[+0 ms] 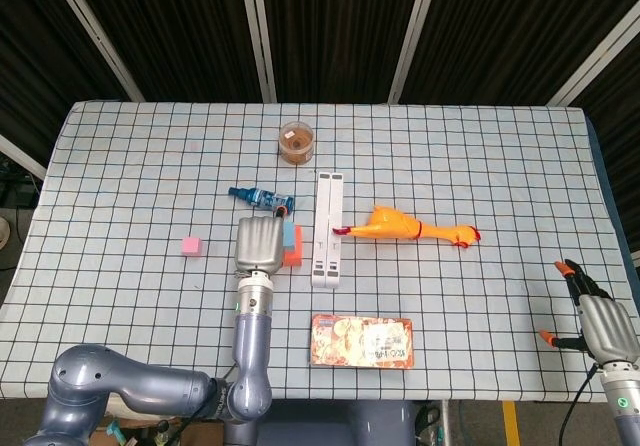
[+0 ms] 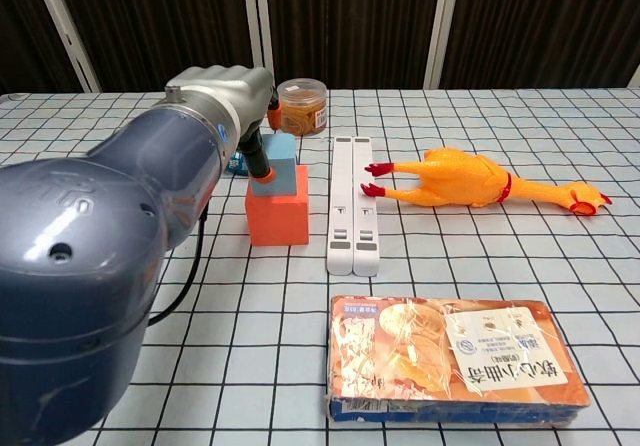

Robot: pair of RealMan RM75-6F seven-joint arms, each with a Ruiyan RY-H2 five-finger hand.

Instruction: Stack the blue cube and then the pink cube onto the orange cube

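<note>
The orange cube [image 2: 278, 218] stands left of the white stand. The blue cube [image 2: 288, 164] rests on its top, a little askew. My left hand [image 2: 222, 94] is right at the blue cube, with one orange fingertip against its front left and another behind it, still pinching it. In the head view the left hand [image 1: 258, 244] covers most of both cubes; only slivers of the blue cube [image 1: 297, 235] and the orange cube [image 1: 293, 257] show. The pink cube [image 1: 191, 245] lies alone to the left. My right hand [image 1: 606, 326] hovers at the table's right front corner, fingers spread, holding nothing.
A white stand [image 1: 327, 228] lies just right of the cubes, and a rubber chicken [image 1: 410, 228] lies beyond it. A jar [image 1: 297, 141] stands at the back, and a small blue bottle [image 1: 262, 199] lies behind the cubes. A flat food box [image 1: 362, 341] sits near the front edge.
</note>
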